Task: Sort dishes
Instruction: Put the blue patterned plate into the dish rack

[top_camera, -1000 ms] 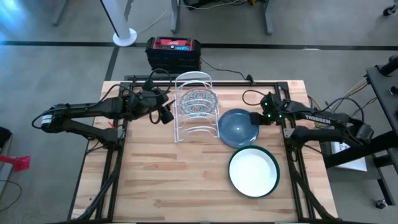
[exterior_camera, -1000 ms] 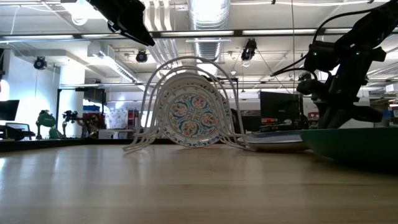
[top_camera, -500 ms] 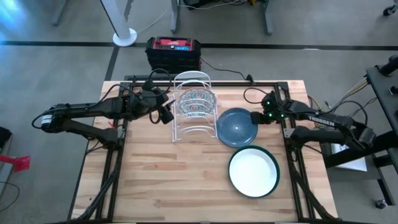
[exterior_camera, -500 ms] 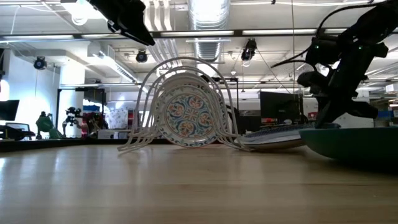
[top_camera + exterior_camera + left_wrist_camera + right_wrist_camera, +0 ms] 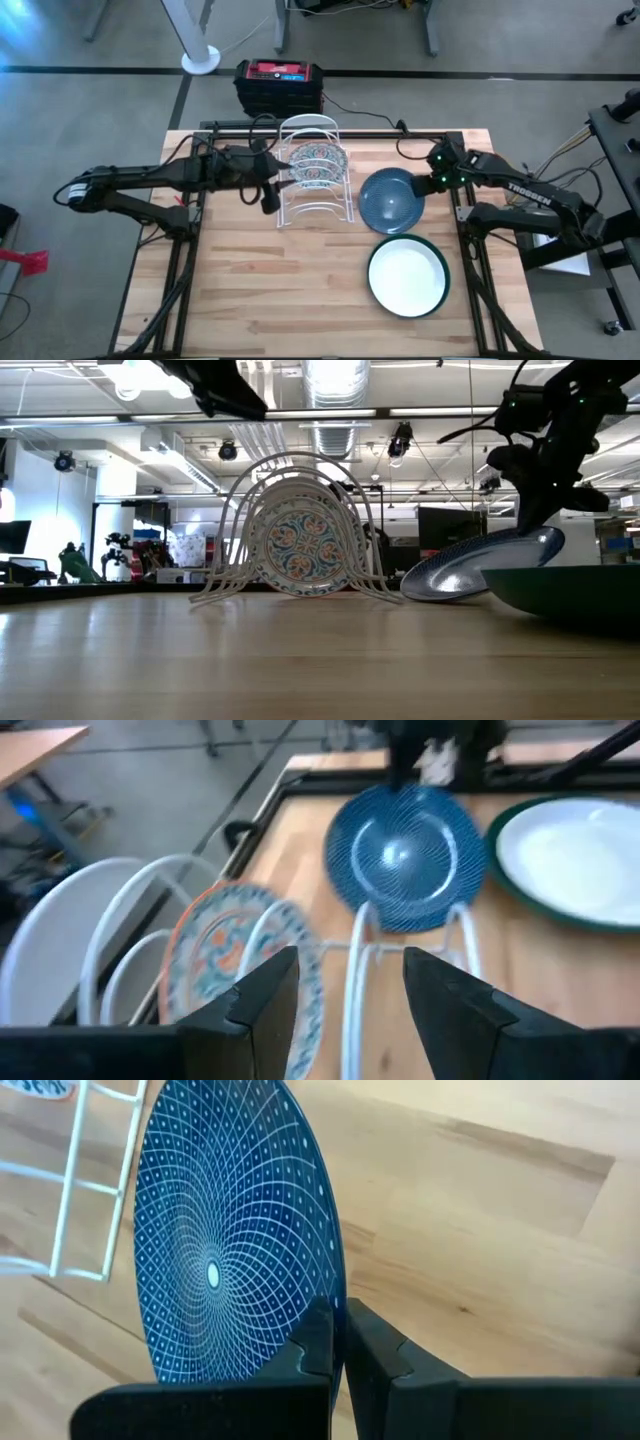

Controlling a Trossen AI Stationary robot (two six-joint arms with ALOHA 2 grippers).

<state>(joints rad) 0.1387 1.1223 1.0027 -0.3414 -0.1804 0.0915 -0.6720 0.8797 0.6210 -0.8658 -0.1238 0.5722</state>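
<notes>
My right gripper (image 5: 335, 1342) has just pinched shut on the blue dish (image 5: 391, 198) rim, tilting it up off the tabletop (image 5: 300, 290) beside the rack (image 5: 314, 175), ready for slotting in.

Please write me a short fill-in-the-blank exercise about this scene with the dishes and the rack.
1. The right gripper is shut on the rim of the ____ dish.
2. The floral dish stands in the ____.
3. In the low view, the blue dish is ____, one edge raised.

Missing words: blue; rack; tilted
</notes>
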